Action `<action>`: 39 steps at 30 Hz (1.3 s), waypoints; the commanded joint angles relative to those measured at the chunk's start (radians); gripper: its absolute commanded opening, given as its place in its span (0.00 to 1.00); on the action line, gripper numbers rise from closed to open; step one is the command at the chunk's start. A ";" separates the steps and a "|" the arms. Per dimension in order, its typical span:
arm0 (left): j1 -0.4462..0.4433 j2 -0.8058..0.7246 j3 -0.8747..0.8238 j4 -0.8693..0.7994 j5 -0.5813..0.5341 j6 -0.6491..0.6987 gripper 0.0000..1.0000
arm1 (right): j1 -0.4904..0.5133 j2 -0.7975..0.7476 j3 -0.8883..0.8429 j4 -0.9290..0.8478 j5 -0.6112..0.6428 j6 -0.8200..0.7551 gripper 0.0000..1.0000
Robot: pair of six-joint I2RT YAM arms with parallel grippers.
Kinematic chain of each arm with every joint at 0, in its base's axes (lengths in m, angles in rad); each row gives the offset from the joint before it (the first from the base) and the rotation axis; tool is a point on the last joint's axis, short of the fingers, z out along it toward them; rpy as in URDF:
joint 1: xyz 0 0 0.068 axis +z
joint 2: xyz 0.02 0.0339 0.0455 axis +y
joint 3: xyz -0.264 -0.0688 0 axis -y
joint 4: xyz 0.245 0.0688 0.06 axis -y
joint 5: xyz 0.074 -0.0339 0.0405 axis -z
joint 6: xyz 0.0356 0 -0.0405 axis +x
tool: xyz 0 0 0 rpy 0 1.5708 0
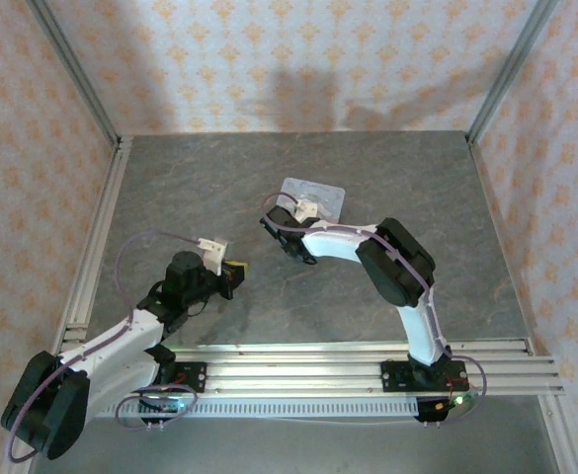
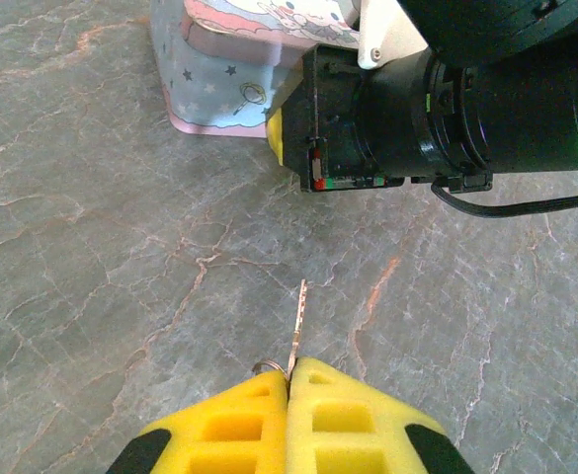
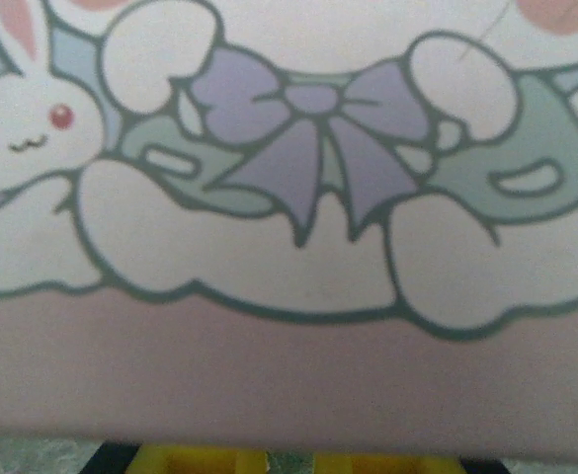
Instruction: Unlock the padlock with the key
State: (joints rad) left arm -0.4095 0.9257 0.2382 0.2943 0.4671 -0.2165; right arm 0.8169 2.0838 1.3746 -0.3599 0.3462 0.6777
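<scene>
Judging by how things lie, the task is in its early part: the key is in hand and the lock is not yet reached. On the table the tin lies toward the far middle. The right arm reaches to it, so the right wrist view looks closely onto the cartoon lid. The right gripper sits at the tin's near edge, and in the left wrist view a yellow tip is right against the tin's side. Whether its jaws are closed, or hold anything, I cannot tell. The left gripper is raised over bare table, apart from the tin, its jaws pressed fully together on the key. The thin blade sticks out past the yellow pads and points toward the tin. I cannot place the padlock; likely it is at the tin, where the right gripper works. What is left, as I judge it: carry the key to the padlock, seat the blade in the keyhole, turn it, and free the shackle.
</scene>
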 commanded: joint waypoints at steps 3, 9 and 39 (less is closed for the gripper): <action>0.011 -0.002 0.008 -0.014 0.038 0.030 0.00 | -0.009 -0.074 -0.043 0.034 -0.112 -0.086 0.00; 0.011 0.018 0.033 -0.008 0.093 0.031 0.00 | -0.015 -0.199 -0.112 0.040 -0.285 -0.125 0.00; -0.037 0.602 0.108 0.802 0.322 -0.243 0.00 | -0.150 -0.456 -0.269 0.121 -0.884 0.112 0.00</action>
State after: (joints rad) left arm -0.4519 1.4979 0.3229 0.9585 0.7567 -0.4225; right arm 0.6769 1.6661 1.1114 -0.3145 -0.4797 0.7521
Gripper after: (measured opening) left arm 0.048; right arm 0.118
